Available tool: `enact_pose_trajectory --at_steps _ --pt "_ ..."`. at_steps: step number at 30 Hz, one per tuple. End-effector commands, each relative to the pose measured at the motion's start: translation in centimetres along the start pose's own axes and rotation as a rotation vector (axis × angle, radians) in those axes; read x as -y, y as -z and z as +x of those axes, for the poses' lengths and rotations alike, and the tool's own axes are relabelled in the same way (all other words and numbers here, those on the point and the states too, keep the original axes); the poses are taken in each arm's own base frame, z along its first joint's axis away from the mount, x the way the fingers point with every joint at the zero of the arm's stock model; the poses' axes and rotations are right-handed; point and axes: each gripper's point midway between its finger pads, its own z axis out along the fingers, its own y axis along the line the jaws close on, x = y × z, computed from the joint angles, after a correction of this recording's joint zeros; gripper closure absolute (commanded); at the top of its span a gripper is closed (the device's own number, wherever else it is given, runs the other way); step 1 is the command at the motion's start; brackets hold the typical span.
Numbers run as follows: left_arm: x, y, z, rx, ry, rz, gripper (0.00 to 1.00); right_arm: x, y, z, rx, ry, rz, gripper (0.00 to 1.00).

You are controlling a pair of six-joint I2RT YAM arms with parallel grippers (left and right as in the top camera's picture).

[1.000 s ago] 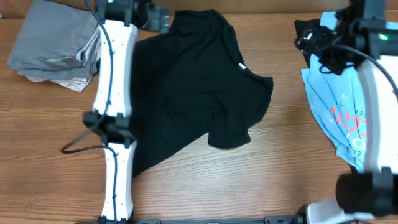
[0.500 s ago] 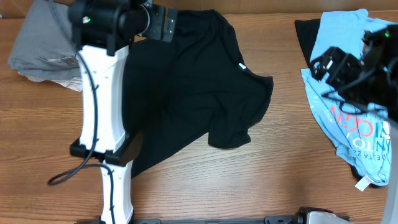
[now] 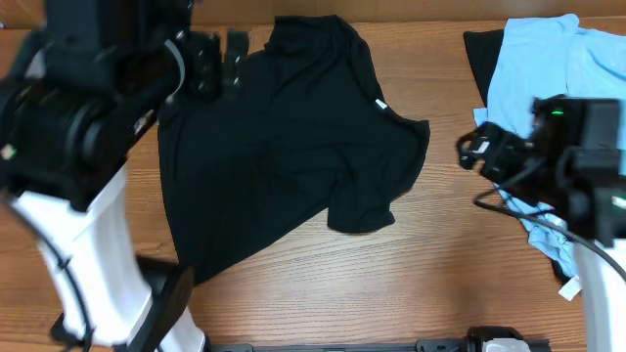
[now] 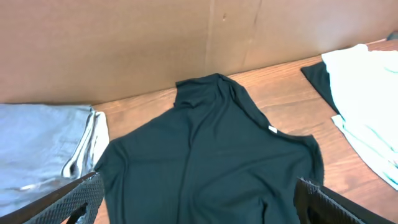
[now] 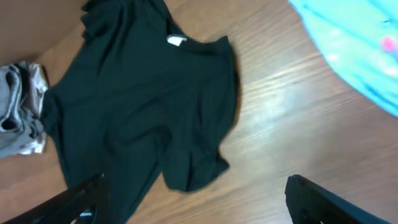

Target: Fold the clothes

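A black short-sleeved T-shirt (image 3: 284, 147) lies spread and rumpled on the wooden table, its small white neck label (image 3: 380, 106) on the right side. It also shows in the left wrist view (image 4: 211, 155) and the right wrist view (image 5: 137, 106). A light blue tee (image 3: 548, 68) lies at the far right, also seen in the right wrist view (image 5: 354, 50). My left gripper (image 4: 199, 202) is open and empty, high above the black shirt. My right gripper (image 5: 196, 199) is open and empty, above the table to the right of the shirt.
Folded grey and beige garments (image 4: 43, 143) lie at the far left, hidden under the left arm in the overhead view. A cardboard wall (image 4: 124, 43) stands behind the table. A dark garment (image 3: 481, 54) lies under the blue tee. Bare wood (image 3: 440, 254) lies between the shirts.
The left arm has risen, and the right arm has pulled back toward the front. The left arm now covers the grey pile overhead. The right arm still covers part of the blue tee overhead. The shirts have not moved.
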Motion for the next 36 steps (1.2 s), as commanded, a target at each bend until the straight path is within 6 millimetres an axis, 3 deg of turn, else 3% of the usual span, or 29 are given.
enact_pose_trajectory --at_steps 1,6,10,17,25,32,36 --pt "-0.4 -0.9 2.2 -0.100 0.026 -0.023 0.00 0.3 -4.7 1.9 -0.071 -0.002 -0.030 0.05" --pt "-1.8 -4.9 6.4 -0.303 0.071 -0.102 0.00 0.3 -10.3 2.0 -0.077 0.043 -0.051 0.05" --pt "-2.6 -8.2 9.4 -0.430 0.083 -0.146 0.00 -1.0 -14.4 1.7 -0.086 0.145 -0.076 0.08" --pt "-3.1 -13.1 11.6 -0.472 0.080 -0.159 0.00 1.1 -21.6 0.5 -0.070 0.145 0.032 0.13" --pt "-3.2 -16.3 13.7 -0.499 0.078 -0.161 0.00 2.5 -25.1 -2.3 0.055 0.171 0.107 0.25" --pt "-3.3 -16.7 14.3 -0.513 0.077 -0.162 0.00 4.5 -27.1 -2.6 0.071 0.163 0.178 0.27" --pt "-3.3 -16.7 14.2 -0.510 0.078 -0.161 0.00 4.8 -27.7 -3.2 0.091 0.156 0.175 0.36"
